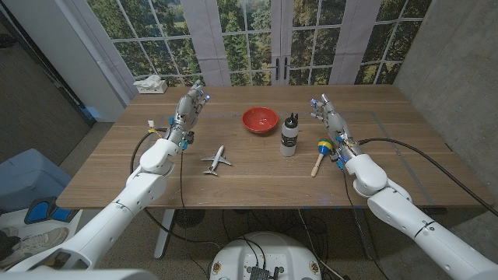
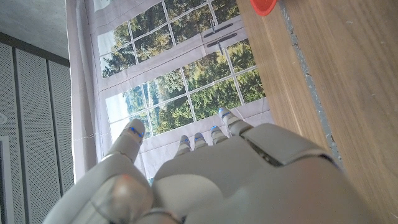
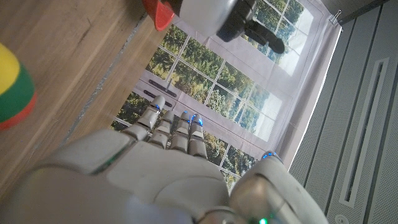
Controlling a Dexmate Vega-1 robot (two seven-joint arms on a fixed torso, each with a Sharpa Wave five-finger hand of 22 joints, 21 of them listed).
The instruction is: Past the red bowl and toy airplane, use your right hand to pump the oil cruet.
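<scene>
The oil cruet (image 1: 289, 135), white-bodied with a black pump top, stands upright at the table's middle right; its black top (image 3: 249, 22) appears in the right wrist view. A red bowl (image 1: 259, 119) sits just behind and left of it, its rim (image 2: 263, 5) seen from the left wrist. The white toy airplane (image 1: 215, 160) lies nearer the front. My right hand (image 1: 330, 117) is raised to the right of the cruet, fingers (image 3: 177, 127) straight and apart, holding nothing. My left hand (image 1: 189, 107) stands far left, fingers (image 2: 199, 138) extended, empty.
A maraca with a yellow, green and red head (image 1: 324, 147) and wooden handle lies between the cruet and my right arm; its head (image 3: 13, 87) sits close to the right wrist. A white tissue box (image 1: 152, 84) rests at the table's back left corner. Windows stand behind.
</scene>
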